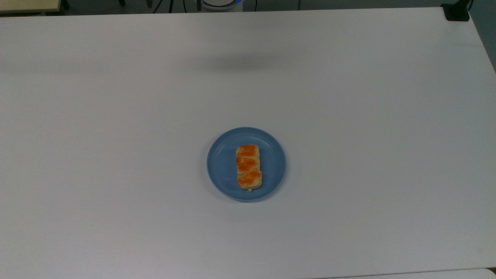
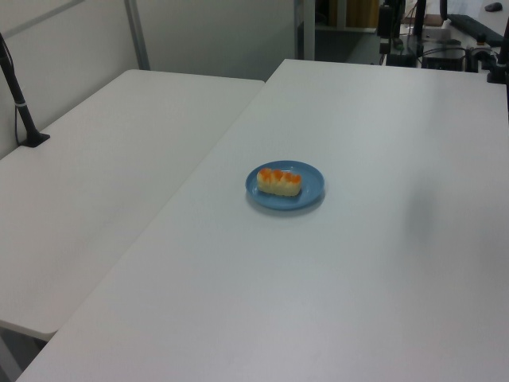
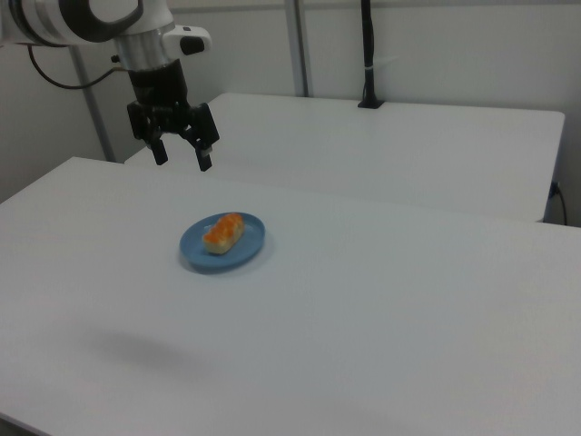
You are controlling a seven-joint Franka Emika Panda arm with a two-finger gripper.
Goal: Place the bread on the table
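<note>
The bread (image 1: 248, 167) is a small tan loaf with orange patches, lying on a round blue plate (image 1: 223, 166) in the middle of the white table (image 1: 368, 116). The left view has the bread (image 2: 279, 181) on the plate (image 2: 312, 190) too. In the right view my gripper (image 3: 182, 162) hangs open and empty, high above the table (image 3: 408, 300) and up-left of the bread (image 3: 223, 232) and plate (image 3: 251, 247).
A second white table (image 2: 95, 191) adjoins along the left view's left, with a black post (image 2: 17, 95) clamped at its edge. A black clamp (image 1: 456, 11) sits at the top view's upper right corner. Cables and equipment (image 2: 445, 40) stand beyond the far edge.
</note>
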